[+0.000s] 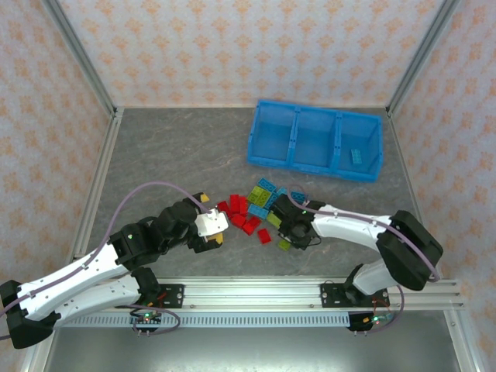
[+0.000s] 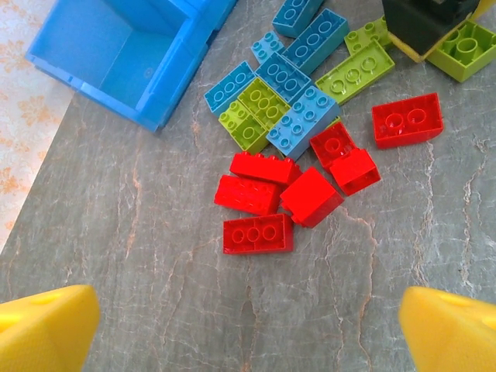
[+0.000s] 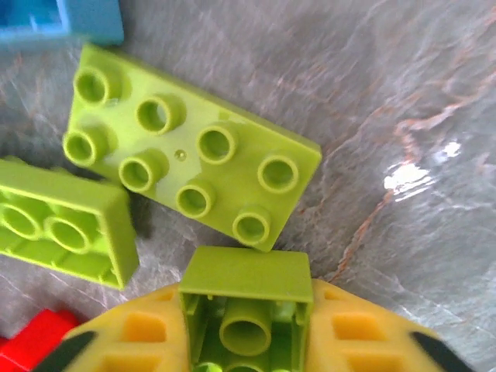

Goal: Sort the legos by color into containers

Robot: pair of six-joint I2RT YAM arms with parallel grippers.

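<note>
The legos [image 1: 256, 209] lie in a loose pile of red, lime green and light blue bricks mid-table. My right gripper [image 1: 287, 240] is down at the pile's near right side, shut on a small lime green brick [image 3: 244, 298] held between its yellow fingers [image 3: 128, 337]. A large green plate [image 3: 194, 159] lies just beyond the held brick. My left gripper [image 1: 211, 218] hovers left of the pile, open and holding nothing, its yellow fingertips [image 2: 46, 329] wide apart. Red bricks [image 2: 258, 233] lie ahead of it. The blue tray [image 1: 296, 124] stands at the back right.
One light blue brick [image 1: 356, 156] lies in the tray's right compartment; the other two look bare. A tray corner [image 2: 151, 105] is near the left wrist's view edge. Metal frame posts and patterned walls enclose the grey table [image 1: 170, 155].
</note>
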